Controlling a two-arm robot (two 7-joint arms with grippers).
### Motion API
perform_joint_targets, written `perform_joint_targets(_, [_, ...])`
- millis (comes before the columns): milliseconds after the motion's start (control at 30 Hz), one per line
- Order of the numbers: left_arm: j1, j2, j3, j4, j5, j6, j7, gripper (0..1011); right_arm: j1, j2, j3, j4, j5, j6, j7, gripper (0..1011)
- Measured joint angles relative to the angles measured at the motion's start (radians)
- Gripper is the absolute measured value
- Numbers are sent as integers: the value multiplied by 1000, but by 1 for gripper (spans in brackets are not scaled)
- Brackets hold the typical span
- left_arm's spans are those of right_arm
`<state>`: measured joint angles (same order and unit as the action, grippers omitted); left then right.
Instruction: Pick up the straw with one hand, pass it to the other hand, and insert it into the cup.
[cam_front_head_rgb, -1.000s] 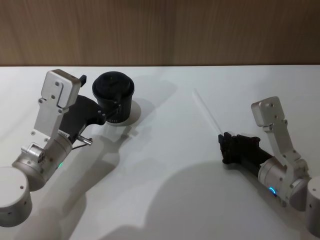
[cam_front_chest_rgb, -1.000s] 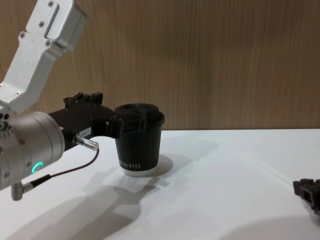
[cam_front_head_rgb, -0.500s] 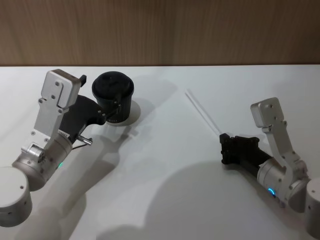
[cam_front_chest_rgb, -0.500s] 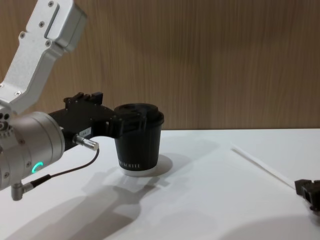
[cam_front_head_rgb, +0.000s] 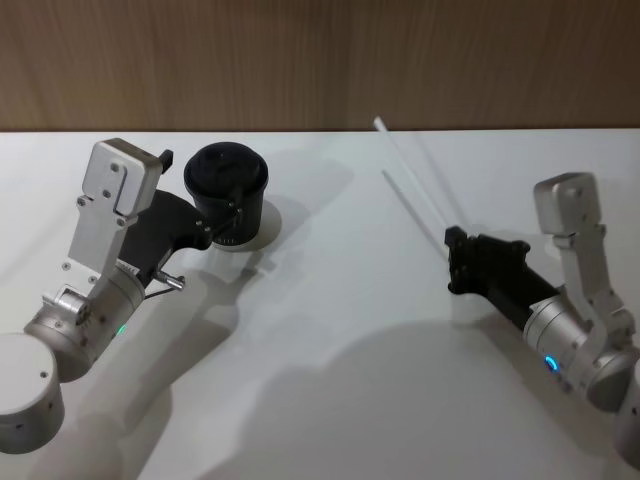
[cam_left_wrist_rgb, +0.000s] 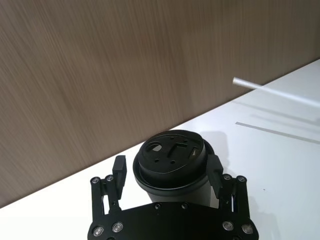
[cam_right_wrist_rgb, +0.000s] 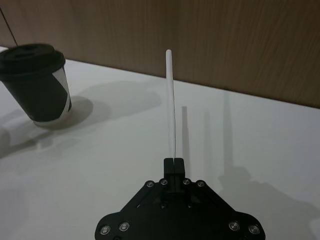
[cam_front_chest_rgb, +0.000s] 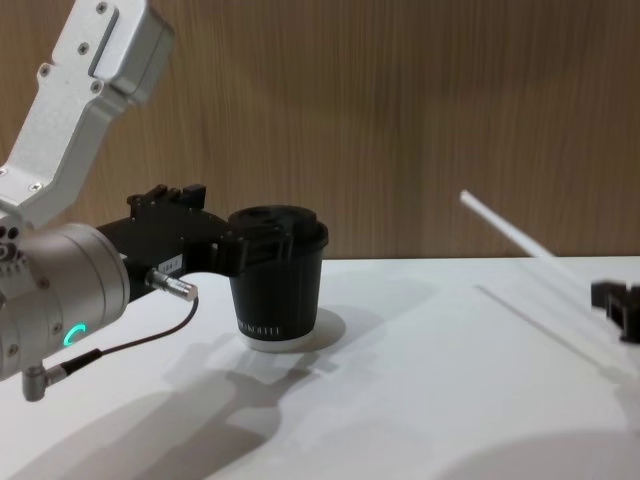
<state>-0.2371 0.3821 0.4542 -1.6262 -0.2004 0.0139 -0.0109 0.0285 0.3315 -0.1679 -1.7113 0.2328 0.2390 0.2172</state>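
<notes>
Reaching in low from the right, the right gripper (cam_front_head_rgb: 452, 262) pinches the straw (cam_front_head_rgb: 410, 185) by one end, raised off the table; the left gripper (cam_left_wrist_rgb: 167, 171) has the cup (cam_front_head_rgb: 228, 192) between its open fingers.

White table (cam_front_head_rgb: 330, 360) against a wood-panelled wall (cam_front_head_rgb: 320, 60), black lidded cup (cam_front_head_rgb: 228, 195) standing on it

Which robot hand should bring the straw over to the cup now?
Probably the right gripper: it already pinches the straw, lifted off the table. The left gripper is busy bracketing the cup.
</notes>
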Motion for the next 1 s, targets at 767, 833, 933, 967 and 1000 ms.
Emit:
perform_joint_targets(767, [1, -14, -48, -47, -159, 6, -136, 1003, 49, -7, 46, -61, 150, -249, 163, 1])
perform_joint_targets(833, [0, -18, -56, -53, -192, 12, -161, 1003, 60, -6, 44, -61, 166, -270, 187, 1])
perform_joint_targets(933, [-3, -26, -67, -60, -236, 20, -194, 1003, 73, -5, 39, -61, 185, -295, 217, 1])
perform_joint_targets(967, [-5, -30, -72, -63, -257, 24, -209, 1003, 76, -5, 38, -61, 189, -301, 224, 1])
perform_joint_targets(1000, [-7, -33, -75, -64, -268, 26, -215, 1003, 79, -5, 35, -60, 193, -306, 229, 0])
